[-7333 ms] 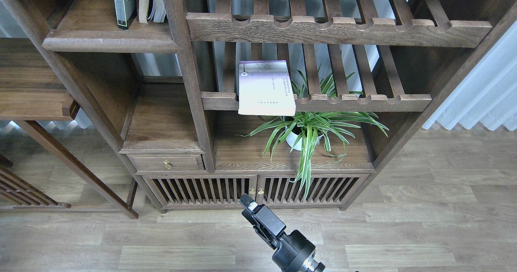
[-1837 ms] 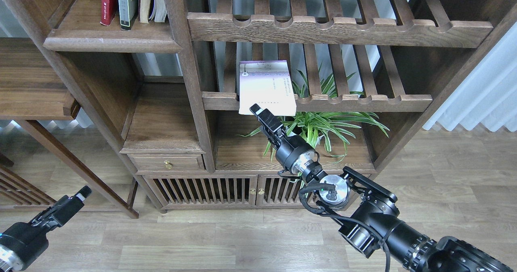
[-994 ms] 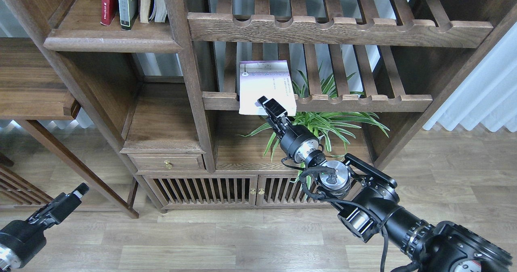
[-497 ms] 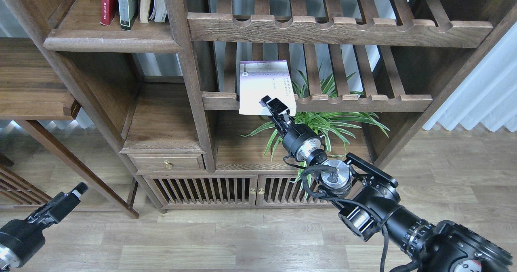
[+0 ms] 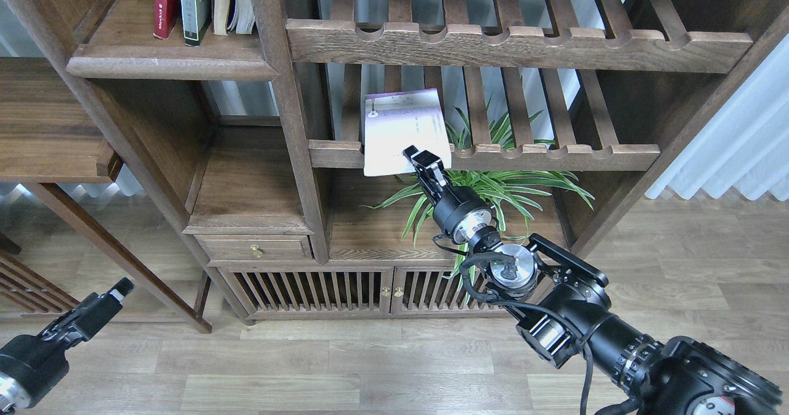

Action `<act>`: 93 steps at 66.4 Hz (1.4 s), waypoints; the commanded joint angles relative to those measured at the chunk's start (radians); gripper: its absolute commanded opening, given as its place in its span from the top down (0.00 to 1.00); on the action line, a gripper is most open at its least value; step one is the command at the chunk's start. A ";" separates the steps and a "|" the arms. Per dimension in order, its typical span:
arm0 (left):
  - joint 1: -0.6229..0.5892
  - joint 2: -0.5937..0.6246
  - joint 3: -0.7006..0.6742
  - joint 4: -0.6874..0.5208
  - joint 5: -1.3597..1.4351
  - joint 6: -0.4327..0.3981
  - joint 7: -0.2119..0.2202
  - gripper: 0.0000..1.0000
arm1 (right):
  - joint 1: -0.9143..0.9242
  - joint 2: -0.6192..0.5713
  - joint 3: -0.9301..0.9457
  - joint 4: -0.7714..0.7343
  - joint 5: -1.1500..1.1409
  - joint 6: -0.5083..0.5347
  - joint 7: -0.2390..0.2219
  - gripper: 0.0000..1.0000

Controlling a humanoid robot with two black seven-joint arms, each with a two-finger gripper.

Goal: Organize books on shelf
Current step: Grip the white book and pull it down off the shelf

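Note:
A pale lavender-white book [image 5: 400, 125] lies on the lower slatted rack, its front edge overhanging the rail and its top edge slightly tilted. My right gripper [image 5: 423, 157] reaches up from the lower right and is shut on the book's front edge. A red book [image 5: 163, 2] and a yellow-green book with a dark border [image 5: 194, 5] stand upright on the solid dark-brown shelf [image 5: 166, 65] at the upper left. My left gripper [image 5: 116, 293] hangs low at the left over the floor, holding nothing. Its fingers cannot be told apart.
Pale books [image 5: 233, 2] stand right of the yellow-green one. A spider plant in a white pot [image 5: 493, 190] sits under the lower slatted rack [image 5: 555, 155], right behind my right wrist. A second slatted rack [image 5: 511, 45] is above. A thick post [image 5: 280, 94] separates the shelf from the racks.
My right gripper has moved forward to the book's front edge and closed on it. The book has tilted slightly. My left arm came into view and stays low.

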 commanded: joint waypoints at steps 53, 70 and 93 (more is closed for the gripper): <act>0.062 -0.089 0.069 0.057 -0.348 0.000 -0.014 0.00 | -0.462 0.000 0.045 0.337 -0.278 0.292 -0.112 0.95; 0.050 -0.081 0.209 -0.038 -0.561 0.000 -0.037 0.00 | -0.597 0.000 0.035 0.319 -0.316 0.292 -0.288 0.95; 0.040 -0.091 0.344 -0.144 -0.606 0.000 -0.105 0.00 | -0.644 0.000 0.002 0.294 -0.313 0.292 -0.360 0.95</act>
